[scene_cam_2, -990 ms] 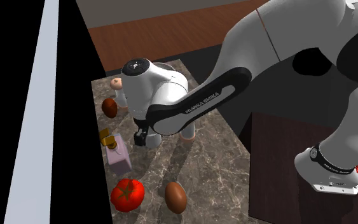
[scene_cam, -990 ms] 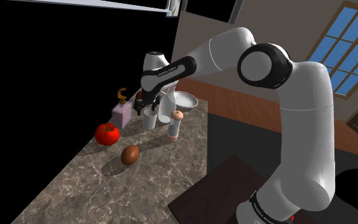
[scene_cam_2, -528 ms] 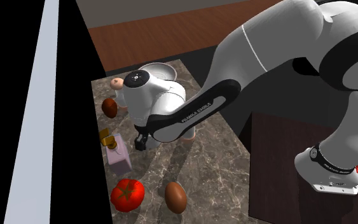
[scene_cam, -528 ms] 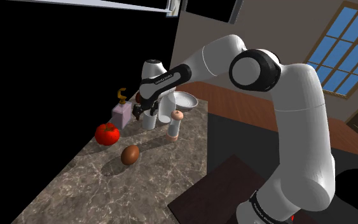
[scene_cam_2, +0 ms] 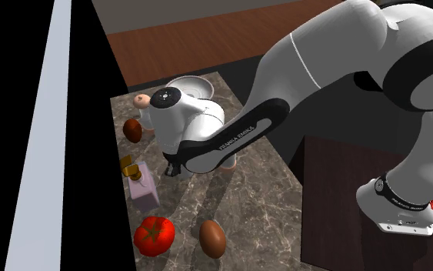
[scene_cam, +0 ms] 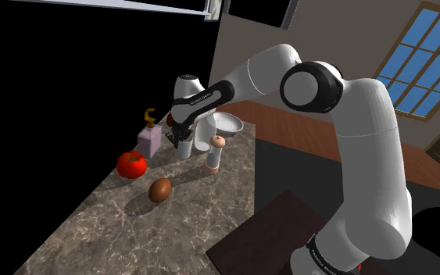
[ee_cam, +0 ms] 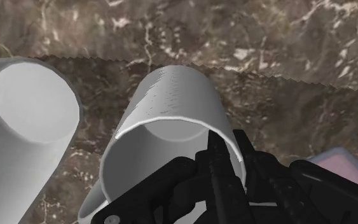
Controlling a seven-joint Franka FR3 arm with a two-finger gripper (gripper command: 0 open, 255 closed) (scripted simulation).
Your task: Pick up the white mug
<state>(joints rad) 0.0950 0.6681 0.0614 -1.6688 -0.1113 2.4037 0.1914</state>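
- Red tomato (scene_cam: 131, 164) being carried by marbled bench (scene_cam: 93, 234), well apart from tool, toward shoulder view's left.
- Lilac pump bottle (scene_cam: 149, 141) being shown upright just beside tool (scene_cam: 180, 137).
- White mug (scene_cam: 183, 148) being kept upright on bench, directly beneath tool.
- Mug's wall being clasped between tool's fingers (ee_cam: 222, 172), one inside rim, other outside.
- Brown egg (scene_cam: 160, 190) being seen nearer stand than tool.
- Pink-capped shaker (scene_cam: 216, 154) being seen near tool's opposite side.
- Grey bowl (scene_cam: 229, 123) being seen beyond shaker.
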